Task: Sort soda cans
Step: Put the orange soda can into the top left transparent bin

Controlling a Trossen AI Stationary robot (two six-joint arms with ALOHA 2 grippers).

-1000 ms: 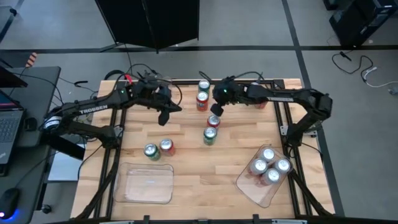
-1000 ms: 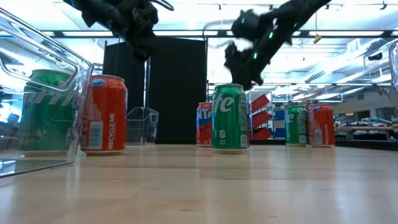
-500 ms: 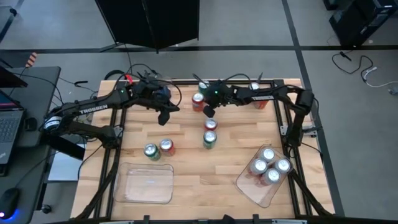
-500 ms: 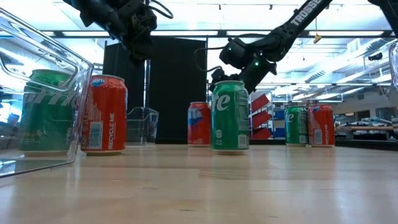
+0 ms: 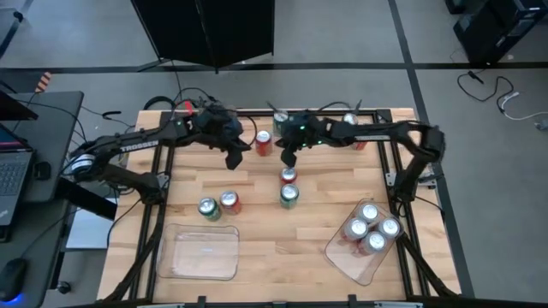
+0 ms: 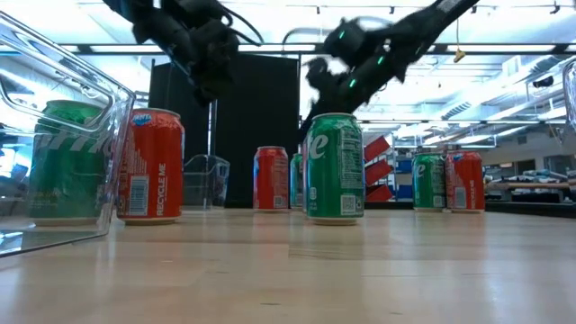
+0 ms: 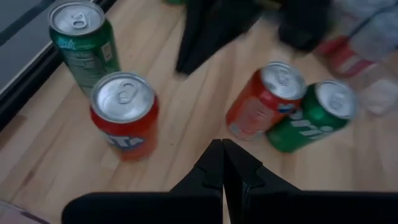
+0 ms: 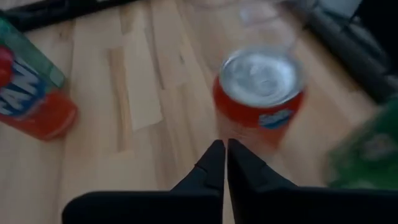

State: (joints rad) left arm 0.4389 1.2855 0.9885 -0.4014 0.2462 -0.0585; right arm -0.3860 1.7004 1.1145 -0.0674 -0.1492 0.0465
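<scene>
Wooden table [image 5: 257,214] as the work surface, with dark frame rails at its edges and an open workshop beyond. At the near right, clear tray [image 5: 342,257] loaded with four silver-white cans [image 5: 370,228], packed touching: judged as one colour already sorted. At the near left, second clear tray [image 5: 201,252] with nothing in it, probably reserved for another colour. Red and green cans loose on the wood and mixed. Near the left tray, green-and-red pair [image 5: 218,205] standing side by side. At mid-table, red can [image 5: 289,176] just behind green can [image 5: 289,195], both upright. Toward the back edge, lone red can [image 5: 263,142] and, close by, back green can [image 5: 281,120]. Left gripper [image 5: 235,159] raised above the back of the table, just to the left of the lone red can; fingers pressed together, holding nothing. Right gripper [image 5: 287,159] just to the right of the same can and behind the mid-table red can; fingers likewise closed tip to tip, empty. Confirmed in both wrist views: dark fingertips meeting in a point, cans upright on the wood beyond them. Closed, empty jaws beside a can suggest a nudging or repositioning posture, not a grasp. Before any pick, open the fingers wide enough to straddle a can. Watch for tipping of neighbouring cans where they stand close together.
</scene>
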